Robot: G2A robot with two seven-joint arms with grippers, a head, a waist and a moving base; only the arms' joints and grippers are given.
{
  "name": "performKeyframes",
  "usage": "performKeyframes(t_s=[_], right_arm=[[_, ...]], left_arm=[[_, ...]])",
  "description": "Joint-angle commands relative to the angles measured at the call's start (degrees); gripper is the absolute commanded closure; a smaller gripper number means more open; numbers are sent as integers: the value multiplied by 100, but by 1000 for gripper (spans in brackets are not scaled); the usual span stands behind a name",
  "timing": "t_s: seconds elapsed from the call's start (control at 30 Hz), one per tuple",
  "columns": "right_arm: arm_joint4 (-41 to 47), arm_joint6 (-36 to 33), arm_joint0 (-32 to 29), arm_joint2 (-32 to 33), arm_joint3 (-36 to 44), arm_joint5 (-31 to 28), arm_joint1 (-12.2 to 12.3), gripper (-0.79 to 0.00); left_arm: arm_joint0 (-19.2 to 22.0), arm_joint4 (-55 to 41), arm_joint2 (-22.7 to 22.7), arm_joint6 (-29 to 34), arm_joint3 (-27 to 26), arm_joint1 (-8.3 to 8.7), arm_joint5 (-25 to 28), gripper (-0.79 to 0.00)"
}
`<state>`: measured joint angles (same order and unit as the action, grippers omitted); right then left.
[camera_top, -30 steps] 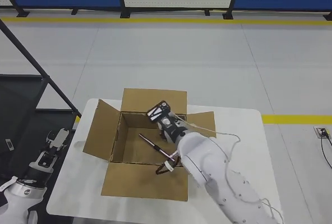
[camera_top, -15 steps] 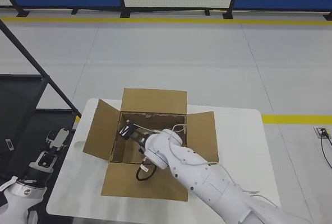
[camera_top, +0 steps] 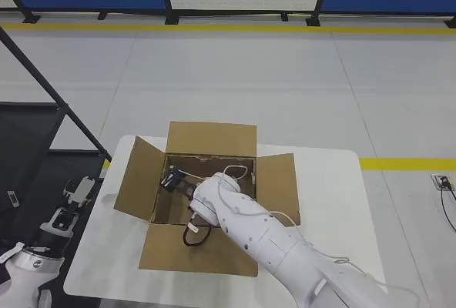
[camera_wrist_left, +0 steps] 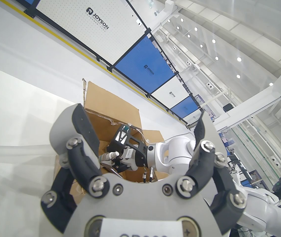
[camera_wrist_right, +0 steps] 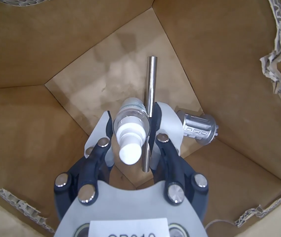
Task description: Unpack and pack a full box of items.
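right tool pinching spray bottle inside cardboard box, steel rod alongside; left tool spread, beside counter.

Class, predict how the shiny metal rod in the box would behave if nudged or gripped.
The metal rod looks straight and metallic, so it is probably stiff and fairly heavy. Being round and polished, it would likely roll when nudged and could slip from a grip.

Right arm is down inside the open box.
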<state>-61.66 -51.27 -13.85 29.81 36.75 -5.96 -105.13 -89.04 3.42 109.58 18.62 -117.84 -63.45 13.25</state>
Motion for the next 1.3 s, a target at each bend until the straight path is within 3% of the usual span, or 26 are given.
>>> performKeyframes(t_s=[0.0, 0.1, 0.33, 0.53, 0.63, 0.77, 1.13, 1.27], right_arm=[[12, 31, 38, 3, -113, -29, -46, -437], [45, 112, 83, 37, -235, -91, -99, -499], [35, 497, 134, 303, -111, -90, -53, -785], [-277, 868, -270, 945, 1031, 118, 352, -785], [-620, 861, -914, 1551, 2328, 208, 701, -785], [-1023, 317, -2264, 2584, 4518, -188, 1169, -785], [-1030, 409, -2323, 2614, 4516, -186, 1178, -785], [-559, 562, -2506, 3149, 4783, -377, 1257, -785]], left_arm=[[0, 0, 0, 0, 0, 0, 0, -785], [0, 0, 0, 0, 0, 0, 0, -785], [-3, -31, -23, -11, 61, -4, -67, -785], [242, 108, -124, -11, 429, 2, -486, -785], [459, 102, -267, 238, 631, 18, -578, -785], [763, 271, -486, 640, 848, 50, -633, -785], [1297, 603, -1039, 1154, 1087, 86, -924, -785], [1403, 780, -1230, 1310, 1019, 97, -939, -785]])
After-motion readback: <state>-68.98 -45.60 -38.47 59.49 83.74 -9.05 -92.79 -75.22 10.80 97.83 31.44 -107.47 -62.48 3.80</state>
